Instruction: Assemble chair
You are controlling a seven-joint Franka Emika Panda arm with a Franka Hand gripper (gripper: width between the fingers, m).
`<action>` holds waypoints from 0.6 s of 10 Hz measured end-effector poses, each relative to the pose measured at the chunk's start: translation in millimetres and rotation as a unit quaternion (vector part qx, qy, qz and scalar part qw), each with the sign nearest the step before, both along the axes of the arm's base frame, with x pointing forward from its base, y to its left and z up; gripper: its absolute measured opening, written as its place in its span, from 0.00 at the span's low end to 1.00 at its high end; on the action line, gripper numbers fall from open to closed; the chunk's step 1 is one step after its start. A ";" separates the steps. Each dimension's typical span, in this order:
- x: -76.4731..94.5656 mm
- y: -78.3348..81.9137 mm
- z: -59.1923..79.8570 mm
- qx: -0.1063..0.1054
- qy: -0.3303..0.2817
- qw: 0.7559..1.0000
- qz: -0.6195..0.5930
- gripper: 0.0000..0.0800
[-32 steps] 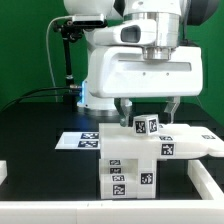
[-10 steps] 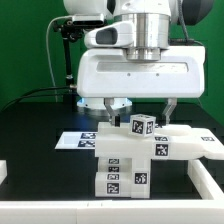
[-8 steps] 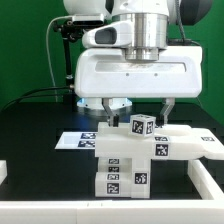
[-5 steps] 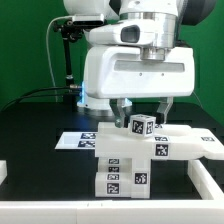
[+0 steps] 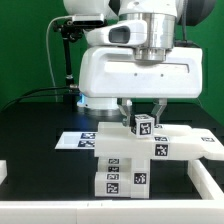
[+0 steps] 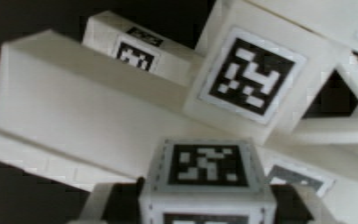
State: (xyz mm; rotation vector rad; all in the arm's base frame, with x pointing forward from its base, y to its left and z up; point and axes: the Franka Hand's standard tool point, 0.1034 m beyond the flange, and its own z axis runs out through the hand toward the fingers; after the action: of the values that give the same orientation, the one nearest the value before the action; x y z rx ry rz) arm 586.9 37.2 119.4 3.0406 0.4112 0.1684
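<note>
- One chair, partly built: a stack of white blocky parts with black-and-white square tags on its near faces. It stood on the table at mid-scene, towards the near side.
- One flat panel of the stack jutted towards the exterior view's right.
- One square post rose upright from the top of the stack, with a tag on its near face. In the wrist view its tagged end sat close to the camera, with larger tagged white parts beyond.
- One gripper, pointing straight down over the post. Its fingers stood apart, one on either side of the post's top. Whether they pressed on the post could not be told.
- One white arm filled the scene above and behind the chair.
- One marker board lay flat just beyond the chair, towards the exterior view's left.
- One black table carried everything.
- Two white edge pieces, at the near left and near right.
- One black stand at the far left.
</note>
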 end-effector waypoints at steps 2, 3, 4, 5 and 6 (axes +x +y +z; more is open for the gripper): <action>0.0 0.1 -0.1 0.006 -0.003 0.999 -0.051 0.36; 0.0 0.1 -0.1 0.009 -0.004 0.997 -0.073 0.36; -0.1 0.7 -0.2 0.017 -0.006 0.992 -0.123 0.36; -0.1 0.8 -0.3 0.019 -0.007 0.989 -0.143 0.36; -0.1 1.7 -0.6 0.029 -0.011 0.976 -0.214 0.36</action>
State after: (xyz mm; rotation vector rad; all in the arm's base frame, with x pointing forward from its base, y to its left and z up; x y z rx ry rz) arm 586.8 38.9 118.8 3.0881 -0.2573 0.1887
